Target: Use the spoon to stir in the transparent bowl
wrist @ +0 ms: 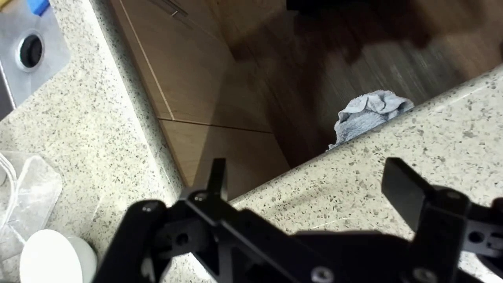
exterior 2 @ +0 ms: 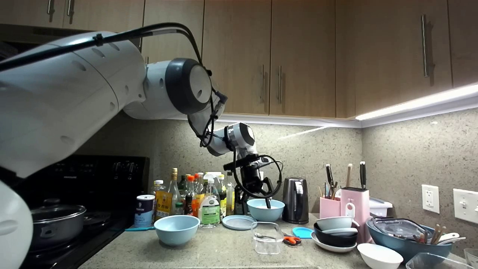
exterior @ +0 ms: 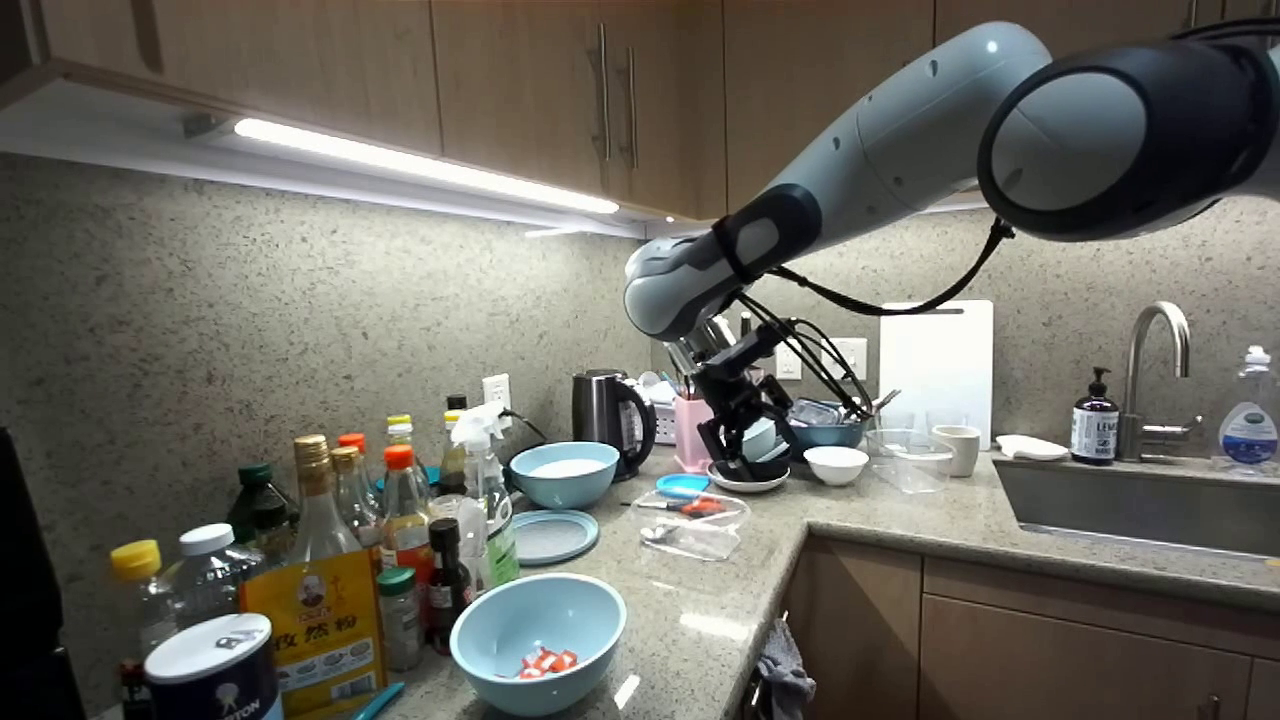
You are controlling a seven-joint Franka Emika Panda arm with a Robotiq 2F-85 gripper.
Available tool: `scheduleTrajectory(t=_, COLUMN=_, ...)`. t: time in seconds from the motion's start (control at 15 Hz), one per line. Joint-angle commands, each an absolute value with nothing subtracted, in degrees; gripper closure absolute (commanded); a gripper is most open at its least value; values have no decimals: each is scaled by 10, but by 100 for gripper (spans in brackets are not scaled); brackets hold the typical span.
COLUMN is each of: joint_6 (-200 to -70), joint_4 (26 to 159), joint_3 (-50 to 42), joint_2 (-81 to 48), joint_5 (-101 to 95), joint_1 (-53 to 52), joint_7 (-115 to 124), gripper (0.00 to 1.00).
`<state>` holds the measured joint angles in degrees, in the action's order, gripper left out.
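The gripper [wrist: 309,179] hangs above the counter [wrist: 322,208] in a released state, its fingers [wrist: 404,188] spread wide; between them the wrist view shows the speckled counter edge and a cabinet front [wrist: 239,153], with a grey towel [wrist: 367,114] farther off. The transparent bowl [exterior 2: 267,248] stands upright on the counter, well apart from the near light-blue bowl [exterior 2: 177,231], and a spoon [exterior: 657,534] shows through its clear wall, apparently lying inside. Orange-handled scissors [exterior 2: 292,240] lie just beside it, to the right in an exterior view, next to a flat bright-blue piece [exterior 2: 303,232]; whether the scissors touch the transparent bowl I cannot tell. Red and white pieces [exterior: 547,662] sit in the bottom of the near light-blue bowl. Another light-blue bowl [exterior: 565,491], holding something white, stands farther back, with a pale blue plate [exterior: 548,540] on its near side and a dark kettle [exterior: 597,420] just beyond. Bottles [exterior: 407,515] crowd the left side in an exterior view, where the sink [exterior: 1150,505] is at the right. Stacked bowls [exterior 2: 334,239] rest on a white plate [exterior 2: 335,248], near a white bowl [exterior 2: 380,257] and in front of a pink knife block [exterior 2: 357,209].
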<state>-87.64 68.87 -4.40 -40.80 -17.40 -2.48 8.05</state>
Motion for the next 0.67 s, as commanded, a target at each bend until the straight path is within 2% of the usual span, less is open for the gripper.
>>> scheduleTrajectory(t=0.0, joint_6=-896, joint_4=674, joint_3=-39, joint_2=-419, joint_5=-174, joint_1=-20, joint_7=48, gripper=0)
scheduleTrajectory(t=0.6, joint_6=-846, joint_4=394, joint_3=-48, joint_2=-619, joint_5=-192, joint_1=10, joint_7=-193, gripper=0)
